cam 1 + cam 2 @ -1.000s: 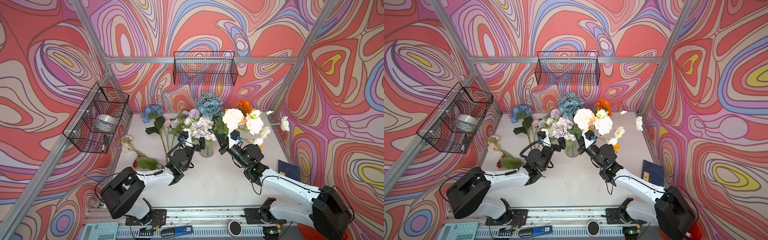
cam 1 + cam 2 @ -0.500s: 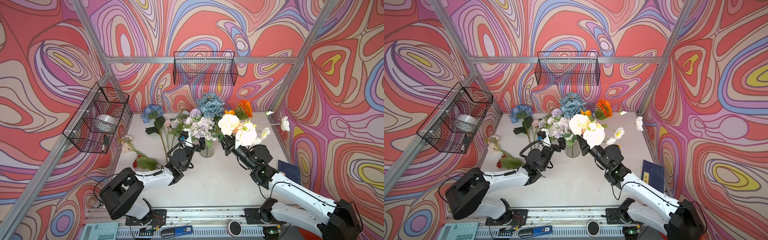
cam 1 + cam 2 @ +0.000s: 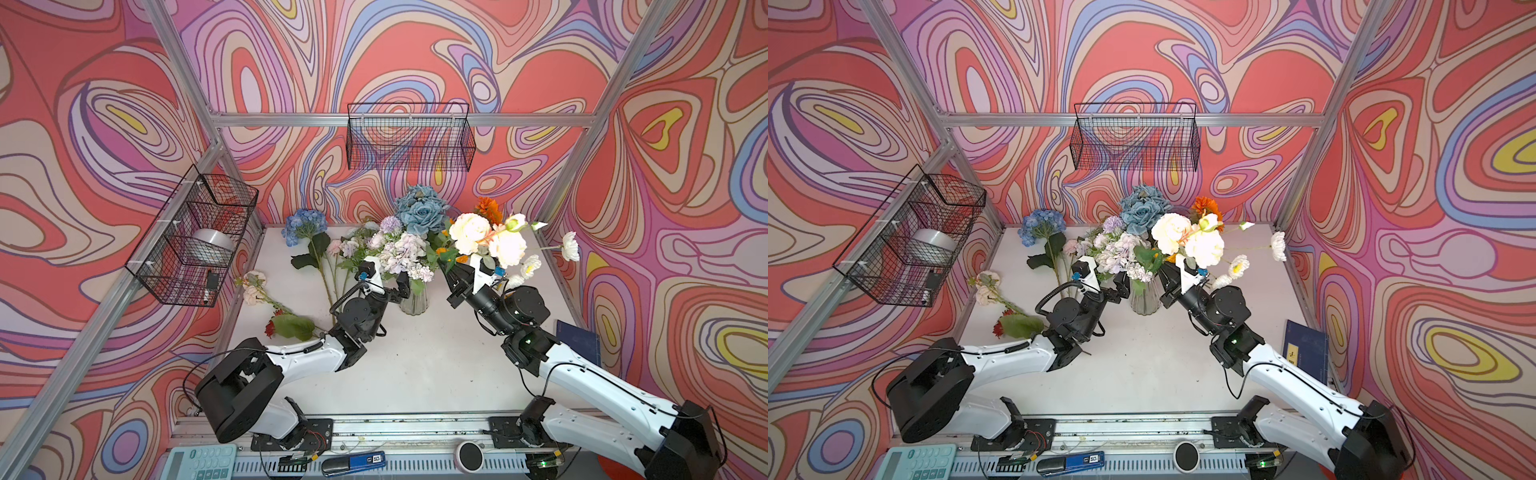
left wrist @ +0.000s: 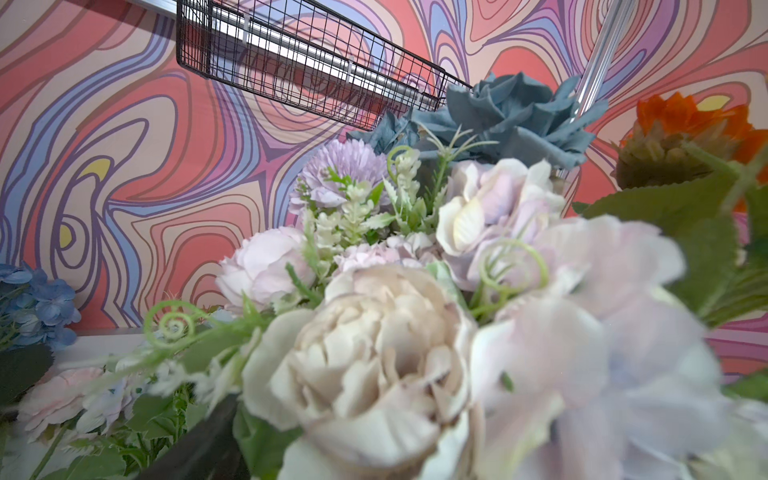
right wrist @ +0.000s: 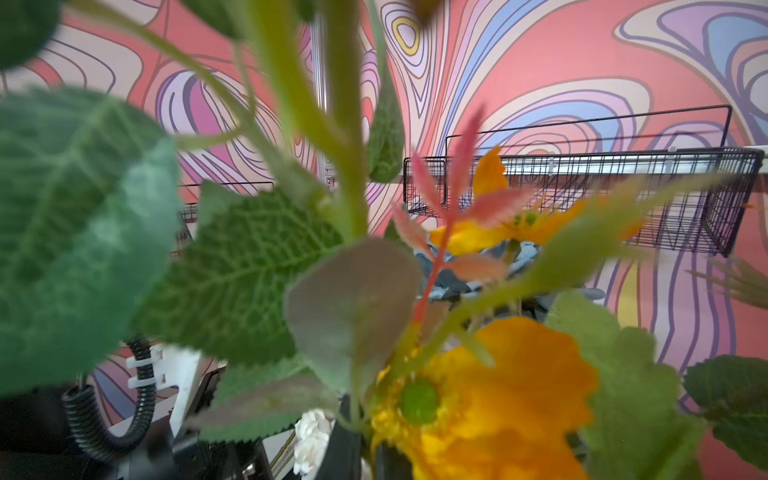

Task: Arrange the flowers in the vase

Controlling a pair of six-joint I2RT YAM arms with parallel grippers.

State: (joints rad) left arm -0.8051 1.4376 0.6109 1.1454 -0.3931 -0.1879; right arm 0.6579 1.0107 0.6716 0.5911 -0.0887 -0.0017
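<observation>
- Gripping the white bunch (image 3: pixel 471 232) low on its stems with the right fingers (image 3: pixel 456 272), which are clamped shut. Holding the heads up in the air, clear of the desk (image 3: pixel 415 365).
- Standing spread wide with the left fingers (image 3: pixel 402 283), just beside the neck of the vase (image 3: pixel 413 301) on its left flank. Holding nothing, as far as a top view shows; cannot tell whether touching the glass.
- Turning on one relation: held up and to the right of the vase mouth, slanting from the heads at the far right down toward the vase at the near left. Cannot tell whether the stem tips are over the rim, hidden as they are behind fingers and leaves.
- Aiming at a mouth already packed with the bouquet (image 3: pixel 405 249) of blue, lilac and orange heads; looks free only on the right side.
- Probably calls for sliding the stem tips leftward and down along that slant. Best done by the right arm, much the nearer and already holding.
- Left for afterwards: the blue flower (image 3: pixel 305 222), peach flower (image 3: pixel 253 286) and red flower (image 3: pixel 271 328), lying flat on the desk's left side and nearer the left arm.
</observation>
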